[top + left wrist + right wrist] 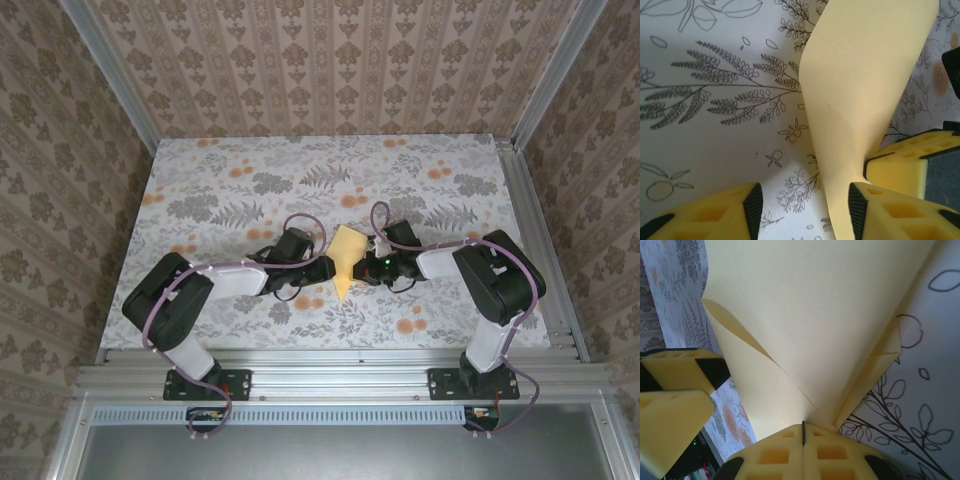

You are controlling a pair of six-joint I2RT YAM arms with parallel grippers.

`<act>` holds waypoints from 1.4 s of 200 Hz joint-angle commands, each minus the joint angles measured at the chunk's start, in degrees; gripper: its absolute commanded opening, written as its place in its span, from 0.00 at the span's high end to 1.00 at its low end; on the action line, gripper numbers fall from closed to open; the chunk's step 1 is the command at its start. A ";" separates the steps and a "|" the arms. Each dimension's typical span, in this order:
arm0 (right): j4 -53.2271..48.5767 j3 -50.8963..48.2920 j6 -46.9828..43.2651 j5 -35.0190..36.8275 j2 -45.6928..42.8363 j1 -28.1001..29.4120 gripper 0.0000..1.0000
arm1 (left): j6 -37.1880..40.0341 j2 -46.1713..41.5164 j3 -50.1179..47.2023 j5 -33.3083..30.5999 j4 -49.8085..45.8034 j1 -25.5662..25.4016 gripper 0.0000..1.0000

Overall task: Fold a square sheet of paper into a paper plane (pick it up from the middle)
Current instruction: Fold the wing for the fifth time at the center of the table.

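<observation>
**Creased yellow sheet held up at mid-table**

The sheet of paper [347, 256] is just on the near side of the table's middle, between the two wrists. It stands up rather than lying flat, with its broad end toward the far wall and a narrow point toward the arm bases. It is already creased. In the right wrist view a flap curls away on the left and a folded edge runs down the right, and the sheet narrows into the fingers.

The right gripper [803, 432] is clenched on that narrow end, its pads pressed together with the paper coming out of the seam. The left gripper [805, 206] has its jaws apart — the sheet runs down against the right-hand pad [856, 210] alone, and printed table shows in the gap.

From above, the two grippers meet the sheet from either side. Around them lies the table [250, 185], covered in a fern-and-flower print.
</observation>
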 commanded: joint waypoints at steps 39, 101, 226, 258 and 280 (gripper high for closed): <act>-2.57 -1.94 -0.47 2.44 1.91 -1.12 1.00 | -2.10 3.79 2.60 -0.80 5.83 -0.39 0.66; -3.10 -1.59 -0.78 2.62 1.81 -1.20 1.00 | 0.28 3.74 4.79 -0.09 2.95 -0.45 0.80; -2.48 -1.81 -0.44 2.56 2.00 -1.21 1.00 | 9.41 5.22 13.66 -1.41 -13.74 -1.90 0.91; -2.27 -2.01 -0.34 2.58 2.00 -1.28 1.00 | 10.64 7.29 16.46 -1.23 -15.95 -2.57 0.91; -2.30 -2.05 -0.39 2.58 2.02 -1.29 1.00 | 11.61 8.61 18.73 -1.19 -17.46 -3.06 0.91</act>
